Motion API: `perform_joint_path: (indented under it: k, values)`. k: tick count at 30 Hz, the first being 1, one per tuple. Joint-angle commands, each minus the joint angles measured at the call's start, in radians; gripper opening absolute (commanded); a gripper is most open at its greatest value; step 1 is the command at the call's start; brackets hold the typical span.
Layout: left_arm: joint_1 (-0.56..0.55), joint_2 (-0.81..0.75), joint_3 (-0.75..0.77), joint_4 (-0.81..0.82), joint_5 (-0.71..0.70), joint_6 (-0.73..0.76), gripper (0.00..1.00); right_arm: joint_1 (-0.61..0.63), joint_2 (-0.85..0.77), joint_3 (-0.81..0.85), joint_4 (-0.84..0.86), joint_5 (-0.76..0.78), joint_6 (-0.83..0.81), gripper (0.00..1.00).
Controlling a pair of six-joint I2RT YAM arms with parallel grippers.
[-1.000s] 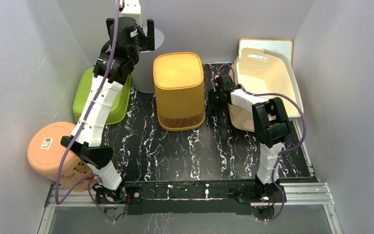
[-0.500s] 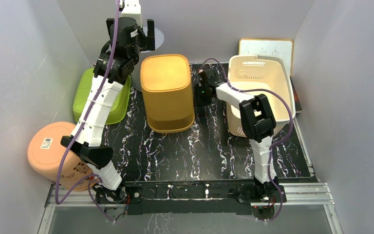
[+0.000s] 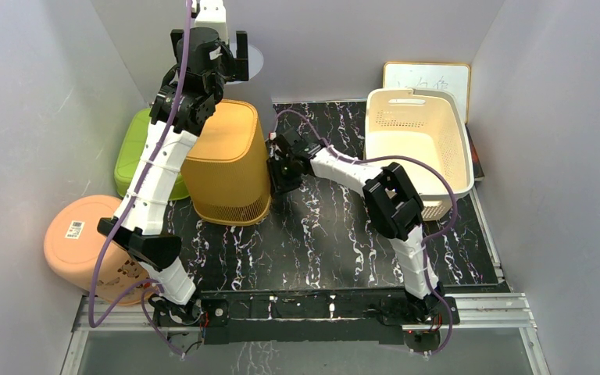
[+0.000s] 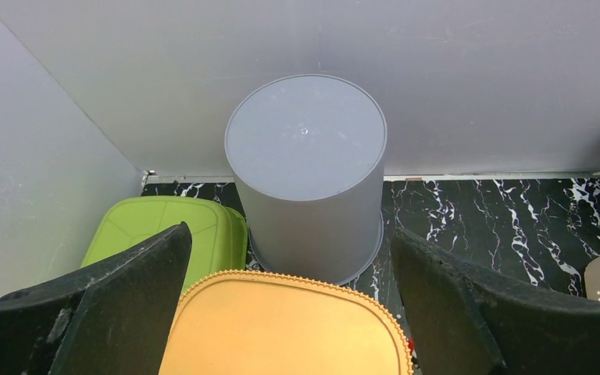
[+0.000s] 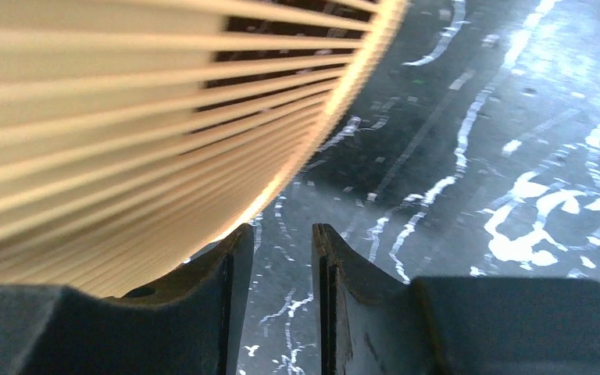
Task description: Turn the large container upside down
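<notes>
The large container (image 3: 226, 160), a yellow slatted bin, stands bottom up on the black marbled mat at the left centre. Its flat base (image 4: 281, 328) shows low in the left wrist view. In the right wrist view its slatted wall (image 5: 125, 117) fills the upper left. My right gripper (image 3: 280, 166) is low against the bin's right side near the rim. Its jaws (image 5: 281, 228) stand a narrow gap apart with only mat between them. My left gripper (image 3: 219, 51) hangs high at the back above the bin, wide open (image 4: 289, 230) and holding nothing.
A grey bucket (image 4: 305, 164) stands upside down by the back wall. A green tub (image 3: 137, 152) lies just left of the yellow bin. A peach bucket (image 3: 86, 242) sits at the near left. A cream laundry basket (image 3: 414, 137) and a whiteboard (image 3: 426, 78) are at the back right.
My right gripper has swept left across the mat, sliding the yellow bin from the centre over to the green tub. The cream basket, tipped before, now sits level. The left arm stayed still.
</notes>
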Motion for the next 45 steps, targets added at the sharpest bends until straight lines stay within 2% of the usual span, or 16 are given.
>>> perform_joint_path:
  k: [1, 4, 7, 9, 11, 12, 16, 20, 27, 31, 37, 45]
  values:
    - [-0.009, -0.024, 0.024, 0.005, -0.014, 0.004, 0.98, -0.036, -0.083, 0.083, -0.082, 0.144, -0.05, 0.33]
    - [-0.008, -0.029, 0.022, 0.005, -0.014, 0.003, 0.98, -0.039, -0.112, 0.216, -0.202, 0.286, -0.137, 0.35]
    - [-0.008, -0.029, 0.027, 0.004, 0.004, -0.008, 0.98, -0.04, -0.15, 0.309, -0.291, 0.447, -0.193, 0.42]
    - [-0.008, -0.033, 0.026, 0.001, 0.016, -0.015, 0.98, -0.039, -0.196, 0.31, -0.3, 0.564, -0.21, 0.52]
    - [-0.008, -0.036, 0.016, 0.0, 0.03, -0.021, 0.98, -0.044, -0.254, 0.278, -0.281, 0.688, -0.214, 0.71]
    - [-0.008, -0.04, 0.008, 0.001, 0.04, -0.023, 0.98, -0.051, -0.28, 0.267, -0.275, 0.73, -0.218, 0.74]
    - [-0.008, -0.05, -0.012, -0.003, 0.065, -0.042, 0.98, -0.123, -0.308, 0.305, -0.346, 0.769, -0.184, 0.78]
    - [-0.008, -0.053, -0.021, -0.004, 0.074, -0.055, 0.98, -0.178, -0.304, 0.322, -0.452, 0.744, -0.145, 0.77]
    - [-0.009, -0.072, -0.054, 0.0, 0.092, -0.074, 0.98, -0.215, -0.398, 0.179, -0.49, 0.773, -0.128, 0.76]
    - [-0.008, -0.075, -0.06, 0.003, 0.104, -0.081, 0.98, -0.255, -0.449, 0.085, -0.453, 0.726, -0.13, 0.75]
    - [-0.008, -0.092, -0.075, 0.002, 0.11, -0.082, 0.98, -0.302, -0.468, -0.077, -0.397, 0.736, -0.118, 0.74]
    - [-0.008, -0.098, -0.067, -0.015, 0.127, -0.083, 0.98, -0.317, -0.437, -0.175, -0.302, 0.664, -0.122, 0.65]
